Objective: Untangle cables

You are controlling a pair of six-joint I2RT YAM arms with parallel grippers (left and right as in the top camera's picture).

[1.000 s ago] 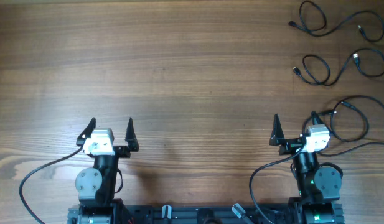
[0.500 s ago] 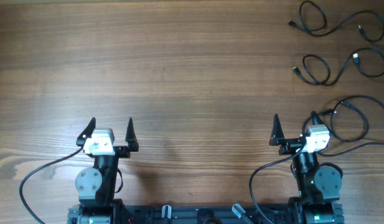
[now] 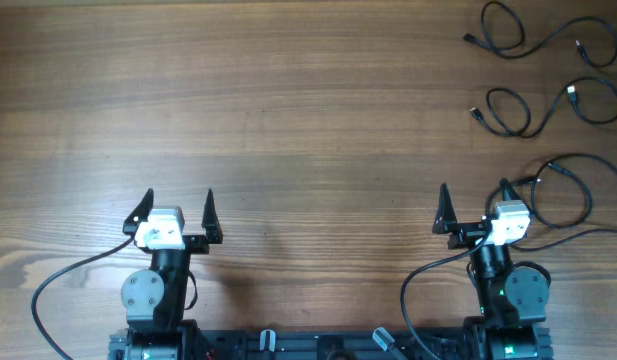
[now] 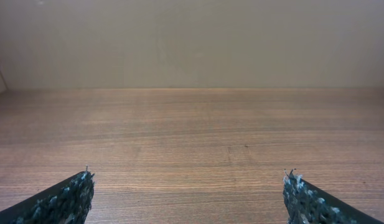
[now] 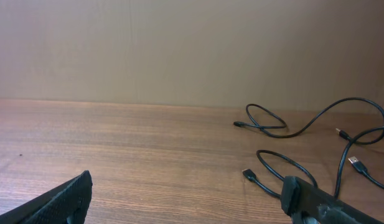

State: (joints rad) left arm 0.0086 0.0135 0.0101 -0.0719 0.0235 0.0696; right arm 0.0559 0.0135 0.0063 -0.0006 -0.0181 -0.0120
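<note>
Overhead: nearest cable (image 3: 589, 200) seemingly runs behind right fingers (image 3: 443, 208).

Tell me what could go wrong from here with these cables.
1. The nearest cable curls close beside the open right hand, so a sweep outward might snag and drag it.
2. A dragged cable could slide into the middle cable, lying just beyond, and tangle with it.

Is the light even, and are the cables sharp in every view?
Overhead: soft, uneven light, a pale sheen on the table at the left; the cables are sharp, one cut by the right edge. Right wrist: cables clear, the right gripper dark and slightly soft. Left wrist: no cables, table grain sharp.
</note>
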